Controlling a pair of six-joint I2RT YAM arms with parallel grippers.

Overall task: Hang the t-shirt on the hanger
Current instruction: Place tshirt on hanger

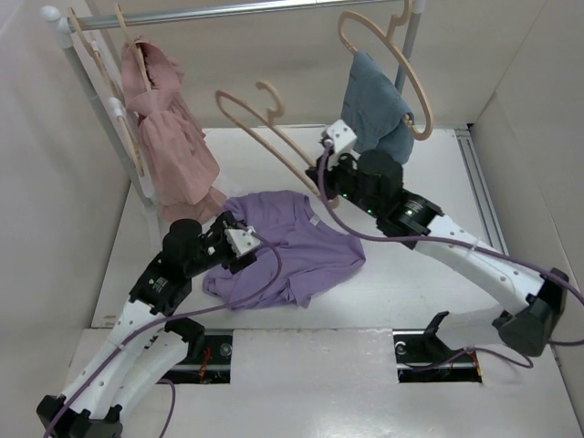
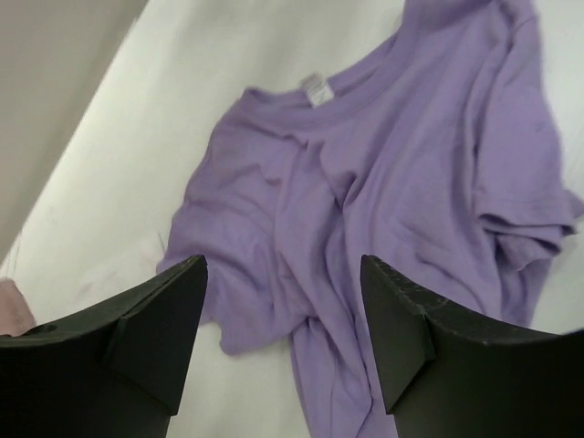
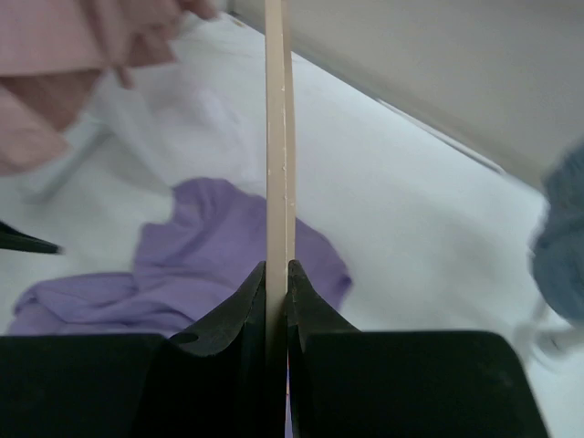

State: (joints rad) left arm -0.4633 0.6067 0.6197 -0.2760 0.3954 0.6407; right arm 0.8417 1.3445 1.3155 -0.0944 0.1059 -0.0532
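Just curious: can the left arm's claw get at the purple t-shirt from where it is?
Probably yes: the left claw hangs open right above the t-shirt, with nothing between them.

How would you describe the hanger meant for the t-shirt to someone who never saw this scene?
Look under the metal rail at the back. Between the pink garment and the blue garment, the right pincer grips a beige hanger. Unlike theirs, it is bare and off the rail.
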